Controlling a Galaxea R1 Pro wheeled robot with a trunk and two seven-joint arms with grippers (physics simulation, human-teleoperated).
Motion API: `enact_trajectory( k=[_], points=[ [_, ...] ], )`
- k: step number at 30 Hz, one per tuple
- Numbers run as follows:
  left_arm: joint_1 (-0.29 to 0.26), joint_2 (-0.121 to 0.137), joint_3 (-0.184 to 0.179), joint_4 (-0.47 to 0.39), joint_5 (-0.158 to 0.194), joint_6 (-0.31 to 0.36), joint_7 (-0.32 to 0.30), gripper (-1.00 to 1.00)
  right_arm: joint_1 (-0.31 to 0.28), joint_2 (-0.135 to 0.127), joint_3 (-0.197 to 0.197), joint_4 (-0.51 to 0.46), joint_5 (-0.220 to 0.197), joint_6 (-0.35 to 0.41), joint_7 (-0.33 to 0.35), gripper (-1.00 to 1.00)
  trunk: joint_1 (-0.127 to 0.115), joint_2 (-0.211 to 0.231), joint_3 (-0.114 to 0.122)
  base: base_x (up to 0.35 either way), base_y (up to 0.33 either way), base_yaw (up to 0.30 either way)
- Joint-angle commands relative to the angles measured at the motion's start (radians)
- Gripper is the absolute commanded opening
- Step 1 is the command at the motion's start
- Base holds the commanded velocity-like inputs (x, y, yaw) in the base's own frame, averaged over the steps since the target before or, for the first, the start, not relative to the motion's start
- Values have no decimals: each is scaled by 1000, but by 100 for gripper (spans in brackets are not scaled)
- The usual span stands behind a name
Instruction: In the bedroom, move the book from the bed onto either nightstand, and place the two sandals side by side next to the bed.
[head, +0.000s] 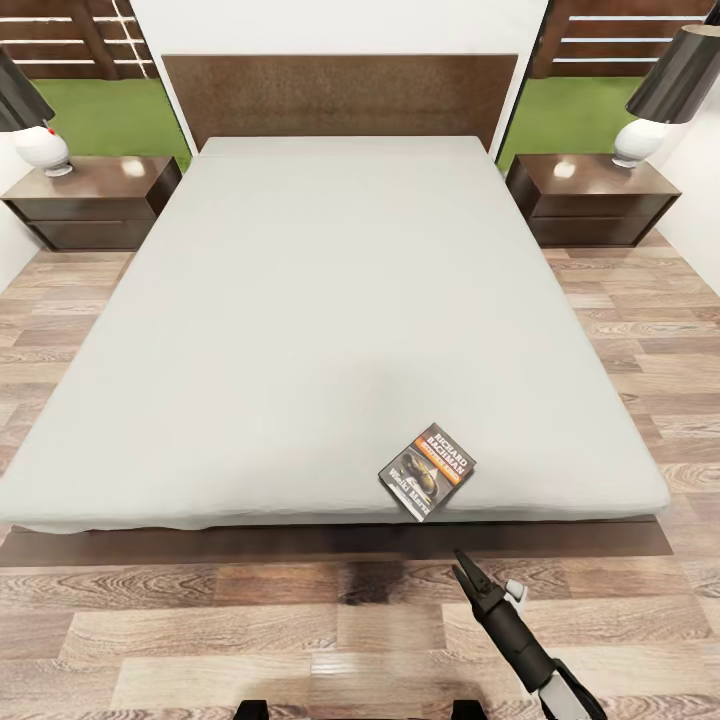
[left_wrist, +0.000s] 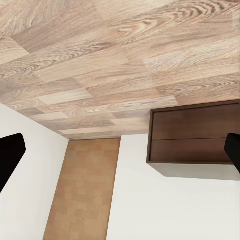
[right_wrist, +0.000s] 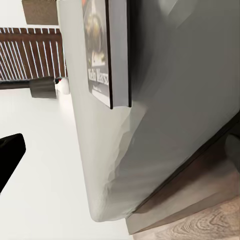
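Observation:
The book (head: 427, 472) lies flat on the light-grey mattress of the bed (head: 330, 320), near its foot edge and right of centre. In the right wrist view the book (right_wrist: 106, 50) sits close to the mattress foot edge. My right gripper (head: 465, 572) hovers over the floor just short of the bed's foot, pointing toward the book, open and holding nothing. My left gripper (left_wrist: 120, 155) is open and empty, facing plank floor. One nightstand (head: 95, 200) stands left of the headboard and the other nightstand (head: 590, 195) stands right of it. The sandals are out of view.
A white-based lamp (head: 42, 150) stands on the left nightstand and a matching lamp (head: 640, 140) on the right one. Wood-plank floor (head: 640, 330) runs along both sides and the foot of the bed. The left wrist view shows a dark-brown drawer cabinet (left_wrist: 192, 135) against a white wall.

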Motion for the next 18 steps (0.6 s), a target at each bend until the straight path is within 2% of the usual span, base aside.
enact_trajectory(
  k=[1,18],
  points=[
    [0,0,-9,0,10,-3,2,100,-2,3,-1,1,-6,10,-1,100,0,0,0,0,24,0],
    [0,-1,-8,-2,10,-1,2,100,-28,44,0,1,-19,10,-30,100,0,0,0,0,51,0]
  ],
)
